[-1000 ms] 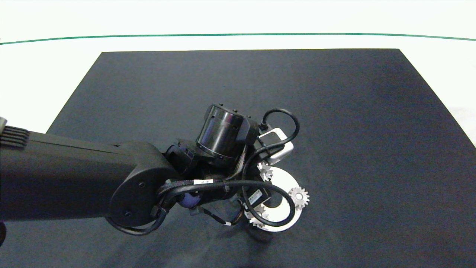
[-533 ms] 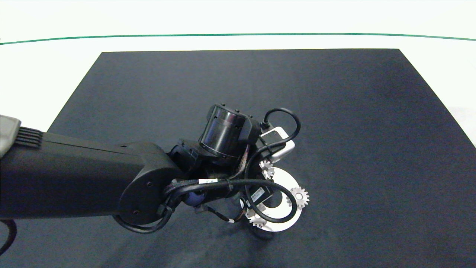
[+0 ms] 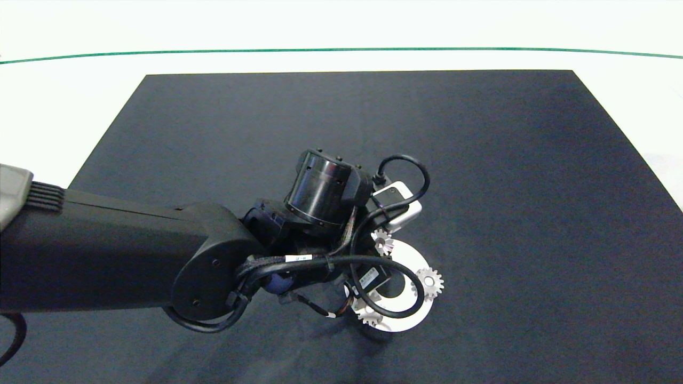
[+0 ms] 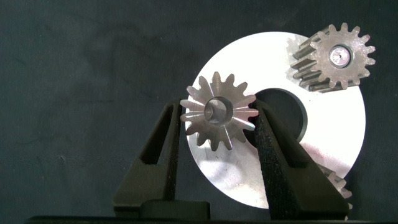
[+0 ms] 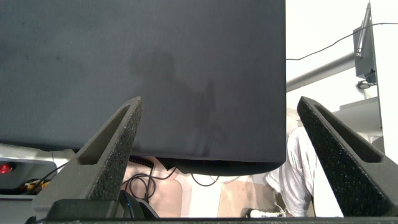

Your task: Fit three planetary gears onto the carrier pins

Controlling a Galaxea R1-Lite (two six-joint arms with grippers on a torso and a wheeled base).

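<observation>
- Held above the white disc [image 4: 323, 134], one planetary gear [image 4: 219, 111] lies between the left gripper's [image 4: 219, 134] two fingers over a carrier pin [image 4: 214, 111] that shows through its centre hole.
- The fingers flank this gear at its tooth tips; they press it.
- A second gear [image 4: 336, 58] sits on its pin at the disc's rim, apart from the fingers; a third [image 4: 339, 183] peeks from behind one finger.
- The disc lies on the dark mat [image 3: 480, 160], with the left arm [image 3: 133, 261] over it.
- The right gripper [image 5: 217, 155] is spread wide and holds nothing, off beyond the mat's edge.
</observation>
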